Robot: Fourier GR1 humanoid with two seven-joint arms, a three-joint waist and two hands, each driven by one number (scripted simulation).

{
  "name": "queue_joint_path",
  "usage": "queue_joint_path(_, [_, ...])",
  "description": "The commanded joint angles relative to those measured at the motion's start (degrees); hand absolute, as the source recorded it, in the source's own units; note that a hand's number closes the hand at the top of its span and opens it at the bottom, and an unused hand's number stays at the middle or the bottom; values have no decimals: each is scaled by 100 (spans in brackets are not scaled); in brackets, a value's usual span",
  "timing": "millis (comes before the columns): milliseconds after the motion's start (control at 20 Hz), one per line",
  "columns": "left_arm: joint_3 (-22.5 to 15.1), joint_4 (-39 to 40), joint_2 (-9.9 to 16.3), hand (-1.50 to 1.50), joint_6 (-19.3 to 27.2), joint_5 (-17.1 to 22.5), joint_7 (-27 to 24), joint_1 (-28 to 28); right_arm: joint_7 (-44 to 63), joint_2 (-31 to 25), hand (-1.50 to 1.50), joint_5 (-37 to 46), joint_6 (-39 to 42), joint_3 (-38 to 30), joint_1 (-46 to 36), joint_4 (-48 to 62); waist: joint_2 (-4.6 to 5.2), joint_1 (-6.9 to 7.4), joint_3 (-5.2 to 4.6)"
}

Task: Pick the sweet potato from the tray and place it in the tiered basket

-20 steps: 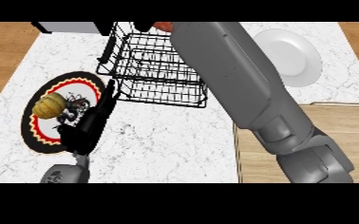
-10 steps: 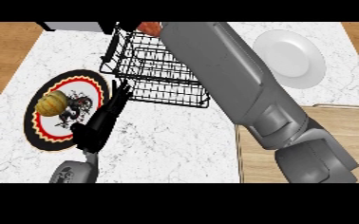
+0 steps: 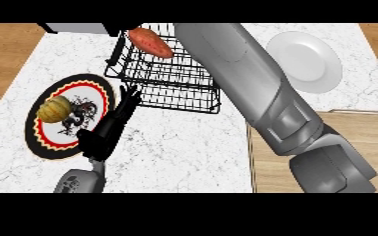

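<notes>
The orange-red sweet potato hangs tilted over the back left corner of the black wire tiered basket. My right forearm reaches from the lower right across the basket to it. Of the right hand only a black bit shows at the top edge beside the sweet potato, and its grip is hidden. The round black tray with a red and yellow rim lies at the left. My left hand rests open at the tray's right edge, fingers straight and pointing toward the basket.
A yellow-brown squash sits on the tray. A white plate lies to the right of the basket. A grey appliance stands at the back left. The marble top gives way to wood at the lower right.
The sweet potato has come down and to the left, further into view over the basket. The left hand's fingers have stretched out toward the basket.
</notes>
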Motion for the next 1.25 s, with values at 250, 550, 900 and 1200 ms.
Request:
queue_joint_path(250, [376, 16, 102, 0, 177, 117, 263, -190, -248, -305, -150, 665, -1845, 176, -185, 277, -43, -330, -5])
queue_joint_path(550, [335, -203, 162, 0, 172, 68, 132, 236, -321, -1282, -150, 915, -2467, -3, 134, -173, -99, -472, 4])
queue_joint_path(900, [496, 80, 251, 0, 88, 124, -42, 159, -1074, -2192, -150, 308, -2064, -567, 2002, -2181, -139, -702, 11])
queue_joint_path(1200, [483, -70, 177, 0, 157, 124, -5, 229, -1103, -3478, -150, -286, -835, -1088, 3497, -3528, -118, -645, 8])
